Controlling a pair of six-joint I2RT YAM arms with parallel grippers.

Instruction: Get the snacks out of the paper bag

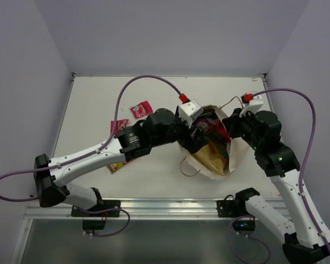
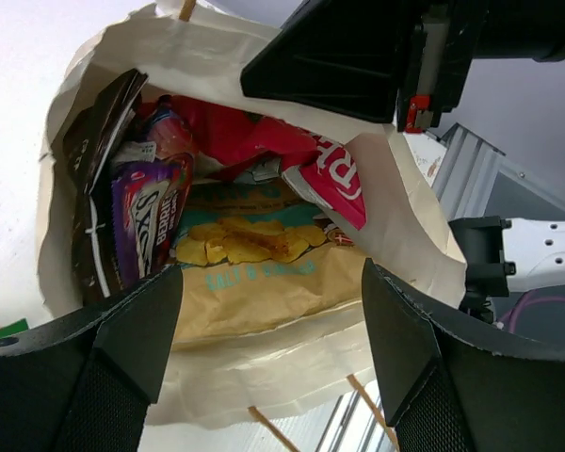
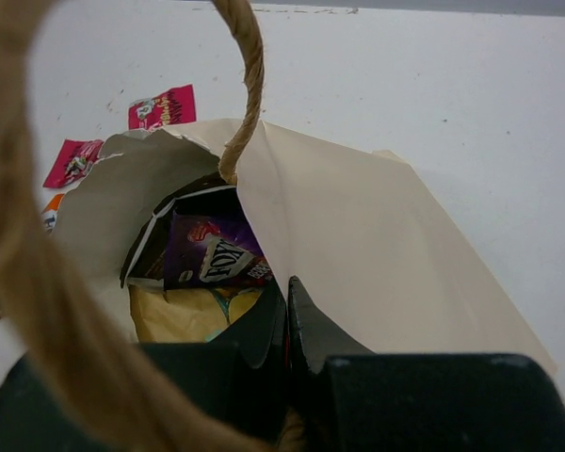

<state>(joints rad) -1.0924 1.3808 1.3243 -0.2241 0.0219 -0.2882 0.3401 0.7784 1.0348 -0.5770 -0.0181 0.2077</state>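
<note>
The paper bag (image 1: 226,165) lies on the table with its mouth open toward my left arm. My left gripper (image 2: 271,282) is open and empty at the bag's mouth (image 1: 195,136), its fingers on either side of the opening. Inside the bag I see a tan pouch (image 2: 254,287), a purple packet (image 2: 146,226), a dark brown pouch (image 2: 99,141) and a red packet (image 2: 330,179). My right gripper (image 3: 286,287) is shut on the bag's upper rim (image 3: 358,235) and holds the mouth open; in the top view it (image 1: 231,125) is at the bag's far right side.
Two pink-red packets (image 1: 141,109) (image 1: 119,126) lie on the table left of the bag, and an orange-yellow one (image 1: 116,166) lies under my left arm. A cord handle (image 3: 250,85) loops over the right wrist camera. Another handle (image 1: 188,168) lies near the front.
</note>
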